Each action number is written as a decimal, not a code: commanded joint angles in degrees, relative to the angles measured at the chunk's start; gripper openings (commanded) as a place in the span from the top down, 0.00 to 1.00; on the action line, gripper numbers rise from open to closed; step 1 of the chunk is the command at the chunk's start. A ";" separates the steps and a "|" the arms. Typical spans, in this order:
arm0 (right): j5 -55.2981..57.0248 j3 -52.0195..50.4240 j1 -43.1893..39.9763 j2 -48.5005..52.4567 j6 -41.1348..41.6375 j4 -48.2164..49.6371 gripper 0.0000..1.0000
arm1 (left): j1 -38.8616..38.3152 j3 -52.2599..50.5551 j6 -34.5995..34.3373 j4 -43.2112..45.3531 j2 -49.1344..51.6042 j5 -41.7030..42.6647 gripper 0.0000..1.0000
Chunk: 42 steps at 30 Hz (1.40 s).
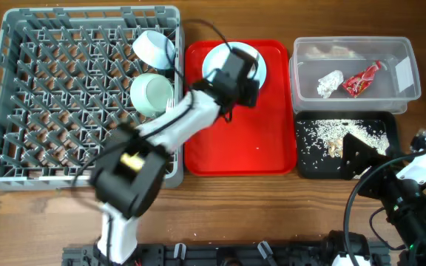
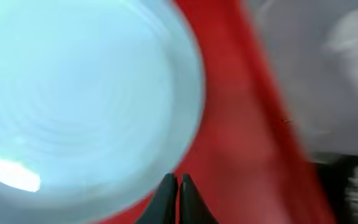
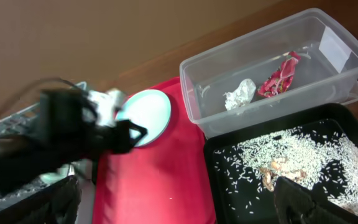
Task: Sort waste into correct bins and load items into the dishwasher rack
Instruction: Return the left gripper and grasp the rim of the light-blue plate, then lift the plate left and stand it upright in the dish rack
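The left pincer point(image 2: 178, 188), tips together, sits at the rim of the pale blue plate point(image 2: 86, 93). The right pincer point(image 3: 169, 202) hangs wide apart.

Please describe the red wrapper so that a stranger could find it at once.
Find the clear tub at the far right, behind the black tray. Inside it, the wrapper is the shiny red thing, right of the crumpled white napkin.
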 commanded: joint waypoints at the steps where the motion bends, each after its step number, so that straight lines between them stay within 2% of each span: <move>1: 0.79 0.17 -0.07 -0.22 -0.55 0.33 0.00 | -0.07 -0.04 -0.52 0.96 6.38 -4.55 0.96; 3: 0.79 0.17 -0.07 -0.22 -0.55 0.33 0.00 | -0.39 -0.02 -0.50 -0.61 6.71 -1.09 0.96; 6: 0.81 0.17 -0.07 -0.22 -0.52 0.33 0.00 | -0.98 -0.02 -0.52 -4.15 4.31 12.79 0.96; 9: 0.79 0.17 -0.07 -0.22 -0.55 0.33 0.00 | -1.33 -0.02 -0.52 -13.16 1.42 28.87 0.96; 10: 0.79 0.17 -0.07 -0.22 -0.55 0.33 0.00 | -1.22 -0.02 -0.52 -16.48 0.17 32.74 0.96; 11: 0.79 0.17 -0.07 -0.22 -0.55 0.33 0.00 | -1.09 0.07 -0.50 -18.03 -1.16 33.05 0.96; 13: 0.79 0.17 -0.07 -0.22 -0.50 0.33 0.00 | -0.68 0.76 -0.48 -18.71 -4.96 30.95 0.96; 14: 0.81 0.17 -0.07 -0.22 -0.55 0.33 0.00 | -0.35 1.51 -0.48 -18.73 -7.78 26.47 0.96; 15: 0.79 0.17 -0.07 -0.22 -0.55 0.33 0.00 | 0.02 1.92 -0.46 -18.69 -11.43 18.56 0.90; 16: 0.79 0.17 -0.07 -0.22 -0.55 0.33 0.00 | 0.11 1.92 -0.42 -18.86 -13.66 11.52 0.78; 18: 0.79 0.17 -0.07 -0.22 -0.52 0.33 0.00 | 0.20 1.92 -0.31 -22.47 -16.31 -4.87 0.71; 19: 0.79 0.17 -0.07 -0.22 -0.55 0.33 0.00 | 0.66 1.88 -0.26 -24.79 -16.04 -6.75 0.68; 21: 0.81 0.17 -0.07 -0.22 -0.55 0.33 0.00 | 1.99 1.84 -0.28 -27.85 -14.25 -6.86 0.54; 26: 0.79 0.17 -0.07 -0.22 -0.55 0.33 0.00 | 3.52 1.62 -0.28 -27.67 -6.23 -6.86 0.55; 27: 0.79 0.17 -0.07 -0.22 -0.55 0.33 0.00 | 3.67 1.62 -0.28 -27.52 -4.55 -6.86 0.63; 28: 0.79 0.17 -0.07 -0.22 -0.55 0.33 0.00 | 3.76 1.62 -0.28 -27.28 -2.25 -6.88 0.65; 35: 0.81 0.17 -0.07 -0.22 -0.57 0.33 0.00 | 4.11 1.62 -0.31 -24.35 5.73 -6.56 0.66; 36: 0.81 0.17 -0.07 -0.22 -0.55 0.33 0.00 | 4.09 1.62 -0.31 -24.22 5.79 -5.68 0.73; 37: 0.79 0.17 -0.07 -0.22 -0.55 0.33 0.00 | 4.09 1.66 -0.28 -24.15 5.64 -4.70 0.96; 39: 0.79 0.17 -0.07 -0.22 -0.55 0.33 0.00 | 4.15 2.93 -0.26 -24.90 3.41 -6.01 0.96; 42: 0.81 0.17 -0.07 -0.22 -0.55 0.33 0.00 | 4.15 7.06 -0.26 -25.16 -6.91 -11.52 0.96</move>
